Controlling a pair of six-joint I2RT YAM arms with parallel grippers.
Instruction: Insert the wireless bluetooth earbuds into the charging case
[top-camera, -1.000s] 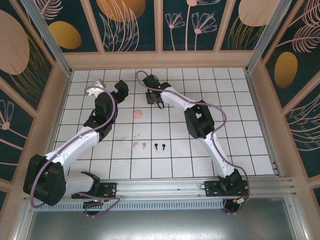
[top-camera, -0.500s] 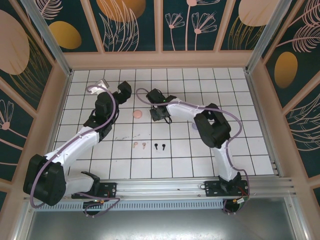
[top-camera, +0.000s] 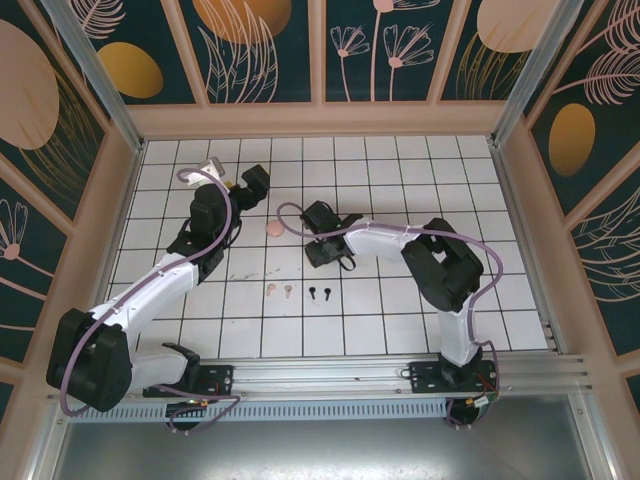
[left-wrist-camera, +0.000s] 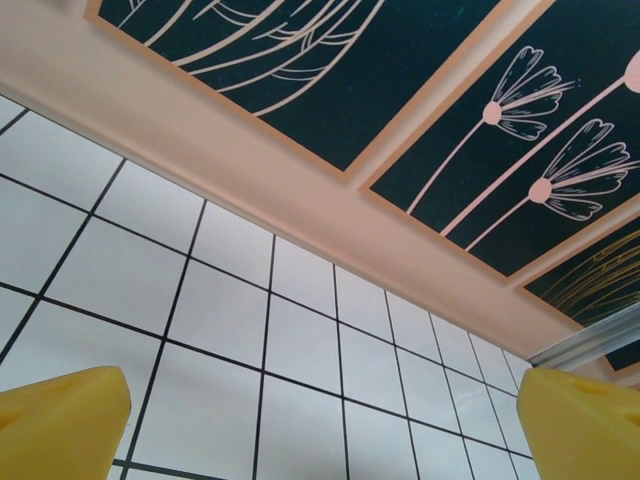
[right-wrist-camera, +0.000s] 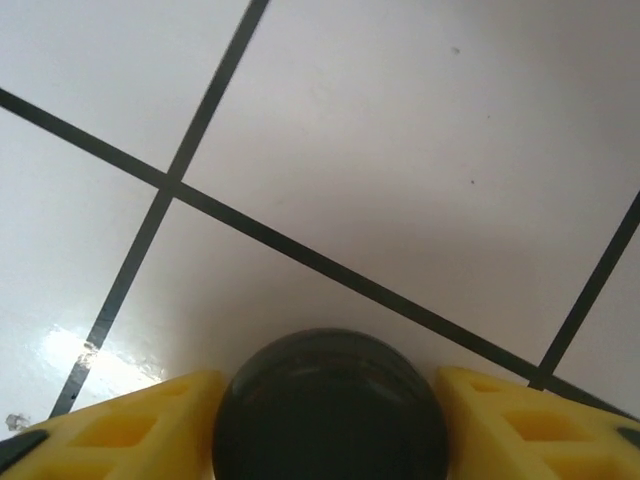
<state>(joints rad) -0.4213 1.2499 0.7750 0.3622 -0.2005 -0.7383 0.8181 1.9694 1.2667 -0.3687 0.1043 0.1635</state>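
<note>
- Earbuds on the tiles: black pair (top-camera: 319, 293) and pink pair (top-camera: 279, 291) lie at 6 o'clock from the right gripper (top-camera: 322, 252), the nearer claw; stems seemingly run 12-to-6.
- Its jaws flank a black case (right-wrist-camera: 335, 405); whether they clamp it is unclear.
- The left gripper (top-camera: 252, 183) gapes wide with nothing in it.

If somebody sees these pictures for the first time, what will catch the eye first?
First comes the dark round case at the bottom of the right wrist view, sitting between the right arm's yellow fingers. From above, the left arm and the right arm bend over the tiled table. A pink round case lies between them, and tiny pink earbuds and black earbuds lie in a row nearer the bases.
</note>
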